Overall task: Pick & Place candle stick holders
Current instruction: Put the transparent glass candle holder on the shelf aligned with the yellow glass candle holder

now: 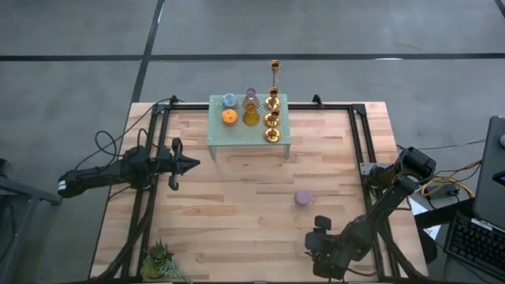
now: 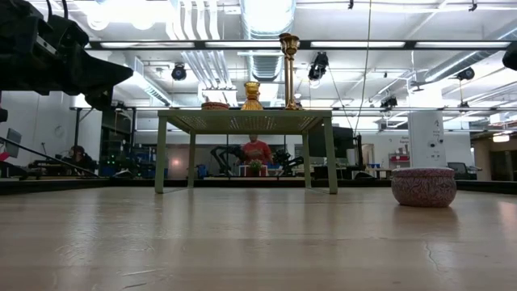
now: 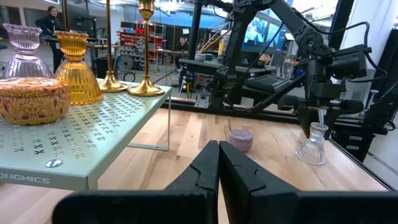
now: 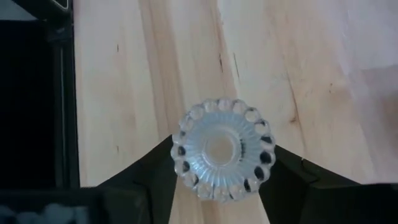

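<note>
A mint-green stand [image 1: 248, 142] at the table's far middle carries several holders: gold candlesticks [image 1: 272, 118], one tall [image 1: 274, 69], and an orange [image 1: 229, 117], an amber [image 1: 251, 117] and a blue [image 1: 229, 100] one. A squat purple holder [image 1: 303, 197] sits on its base on the wood right of centre. My right gripper [image 1: 322, 244], near the front right, is closing on a clear glass holder [image 4: 222, 149]. My left gripper [image 1: 193, 164] is shut and empty, level above the table's left side, pointing right. My right gripper comes from above, pointing down, with one finger [image 4: 155, 171] on each side of the clear holder's scalloped top cup [image 4: 186, 140]. The holder stays upright, its flared base [image 3: 311, 154] below the fingers. The base touches the table.
A small spiky green plant [image 1: 158, 256] stands at the near left corner. Black rails [image 1: 359, 142] run along the table's left, right and far edges. Bare wood lies between the stand and the purple holder. People and equipment show in the room behind.
</note>
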Motion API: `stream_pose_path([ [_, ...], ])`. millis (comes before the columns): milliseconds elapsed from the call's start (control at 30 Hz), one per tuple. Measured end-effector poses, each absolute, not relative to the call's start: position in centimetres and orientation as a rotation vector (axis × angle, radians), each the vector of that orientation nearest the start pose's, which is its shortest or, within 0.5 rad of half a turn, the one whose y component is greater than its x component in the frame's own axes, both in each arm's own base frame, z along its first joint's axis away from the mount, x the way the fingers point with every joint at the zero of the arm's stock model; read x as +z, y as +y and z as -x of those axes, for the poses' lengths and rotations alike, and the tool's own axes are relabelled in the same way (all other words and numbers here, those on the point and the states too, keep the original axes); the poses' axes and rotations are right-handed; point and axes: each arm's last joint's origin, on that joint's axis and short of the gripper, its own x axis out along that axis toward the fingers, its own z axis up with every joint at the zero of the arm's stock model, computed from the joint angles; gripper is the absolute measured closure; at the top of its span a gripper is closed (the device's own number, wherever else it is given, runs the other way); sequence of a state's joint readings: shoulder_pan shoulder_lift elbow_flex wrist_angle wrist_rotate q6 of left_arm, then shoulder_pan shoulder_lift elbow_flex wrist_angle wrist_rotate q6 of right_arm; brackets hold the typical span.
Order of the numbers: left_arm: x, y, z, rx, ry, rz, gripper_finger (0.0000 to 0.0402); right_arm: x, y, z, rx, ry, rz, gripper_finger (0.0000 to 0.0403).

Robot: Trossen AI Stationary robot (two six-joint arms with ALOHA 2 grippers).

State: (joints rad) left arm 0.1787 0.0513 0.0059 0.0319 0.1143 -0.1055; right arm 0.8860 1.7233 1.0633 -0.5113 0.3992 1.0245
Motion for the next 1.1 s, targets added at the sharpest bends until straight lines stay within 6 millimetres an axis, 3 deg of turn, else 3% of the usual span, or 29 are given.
stream_pose_path([
  [333, 16.5, 1.5, -9.9, 0.065, 0.01, 0.107, 0.0387, 17.4, 24.5, -21.7, -0.107, 0.955, -0.205, 0.0262],
  [800, 16.5, 1.5, -9.9, 0.065, 0.009, 0.107, 0.0387, 17.6, 24.2, -22.0, -0.155, 0.874, -0.146, 0.0266],
  [1100, 16.5, 1.5, -9.9, 0.065, 0.009, 0.107, 0.0387, 19.5, 22.1, -23.8, -0.177, 0.799, -0.111, 0.0264],
])
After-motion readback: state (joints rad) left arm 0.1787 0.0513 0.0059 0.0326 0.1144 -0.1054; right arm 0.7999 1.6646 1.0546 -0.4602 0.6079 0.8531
